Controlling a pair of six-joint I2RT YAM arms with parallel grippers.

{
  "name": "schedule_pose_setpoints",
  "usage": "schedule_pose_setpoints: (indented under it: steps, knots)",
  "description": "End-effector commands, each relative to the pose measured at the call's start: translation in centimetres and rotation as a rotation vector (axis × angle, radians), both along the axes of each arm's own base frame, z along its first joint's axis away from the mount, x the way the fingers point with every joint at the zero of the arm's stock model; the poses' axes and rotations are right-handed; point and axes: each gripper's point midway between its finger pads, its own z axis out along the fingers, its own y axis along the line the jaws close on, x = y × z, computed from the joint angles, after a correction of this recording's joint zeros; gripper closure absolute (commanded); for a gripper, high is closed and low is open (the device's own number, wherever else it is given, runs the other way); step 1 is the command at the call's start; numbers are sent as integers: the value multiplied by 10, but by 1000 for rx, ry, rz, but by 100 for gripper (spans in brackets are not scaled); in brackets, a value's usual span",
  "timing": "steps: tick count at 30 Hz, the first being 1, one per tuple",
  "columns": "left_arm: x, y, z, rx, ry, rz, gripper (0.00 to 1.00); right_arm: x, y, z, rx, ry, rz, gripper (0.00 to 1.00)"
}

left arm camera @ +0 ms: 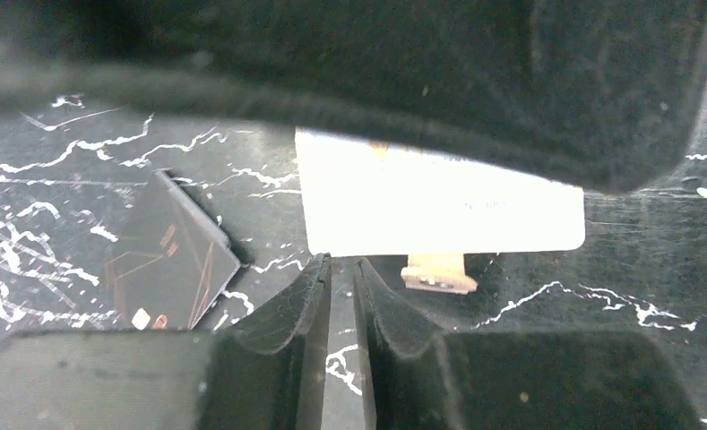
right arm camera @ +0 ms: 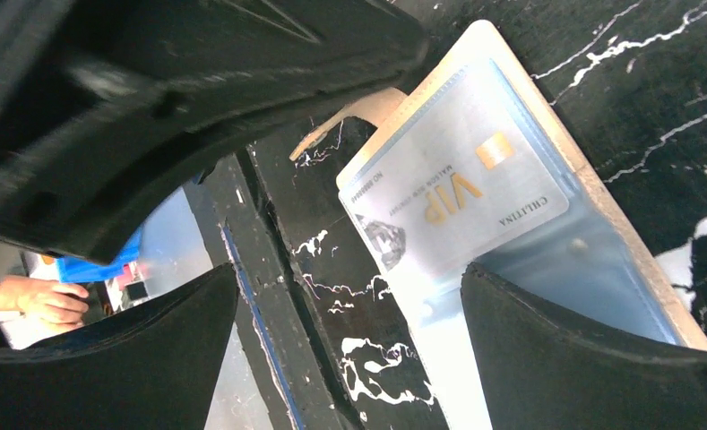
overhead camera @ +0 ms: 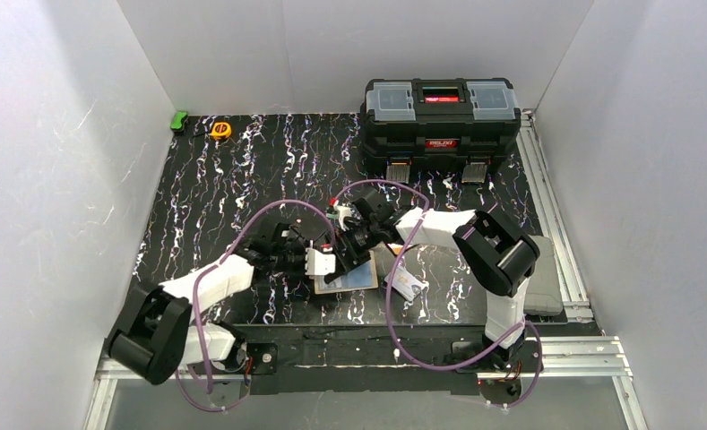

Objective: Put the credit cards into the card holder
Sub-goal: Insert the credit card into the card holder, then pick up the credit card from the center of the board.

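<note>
The card holder (overhead camera: 347,279) lies open near the table's front edge, cream outside with clear pockets (right arm camera: 591,260). A silver-white credit card (right arm camera: 457,193) printed "VIP" rests in its pocket area; how deep it sits I cannot tell. My left gripper (left arm camera: 341,261) is nearly shut, its tips empty just short of the holder's bright edge (left arm camera: 439,210) beside the beige snap tab (left arm camera: 435,272). My right gripper (right arm camera: 349,309) hangs wide open just above the holder, holding nothing. Another pale card (overhead camera: 409,285) lies on the table right of the holder. A dark-looking card (left arm camera: 166,264) lies left of the holder.
A big black toolbox (overhead camera: 440,116) stands at the back right. An orange tape measure (overhead camera: 220,130) and a green object (overhead camera: 180,121) sit at the back left. The table's front edge (right arm camera: 251,296) runs close to the holder. Both grippers (overhead camera: 342,253) crowd together over it.
</note>
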Motion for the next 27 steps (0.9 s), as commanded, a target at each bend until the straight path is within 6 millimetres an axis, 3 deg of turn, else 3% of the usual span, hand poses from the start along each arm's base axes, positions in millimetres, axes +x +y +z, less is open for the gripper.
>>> schedule_pose_setpoints:
  steps: [1,5,8,11,13,14,16,18,20,22,24,27]
  knots:
    - [-1,20,29,-7,31,130,82,19,-15,31,20,-104,-44,0]
    - [15,36,59,-4,76,267,77,43,-29,48,11,-146,-124,0]
    - [29,50,80,13,115,388,75,72,-42,60,48,-51,-257,0]
    - [45,64,110,-8,141,501,71,113,-59,69,104,138,-389,0]
    - [54,72,129,-30,148,560,64,134,-70,51,44,245,-479,0]
    - [61,76,141,-56,142,601,55,142,-77,34,-60,226,-535,0]
    - [74,89,151,-78,127,705,40,149,-92,19,-314,64,-571,0]
    - [80,99,158,-104,123,772,5,156,-98,28,-462,-94,-578,0]
    - [84,105,166,-174,154,832,2,166,-103,45,-521,-217,-616,0]
    - [85,104,175,-262,205,851,2,176,-102,64,-475,-244,-688,0]
    - [82,101,177,-297,238,816,2,184,-106,77,-417,-177,-762,0]
    - [84,100,173,-321,264,802,2,192,-98,96,-150,-22,-757,0]
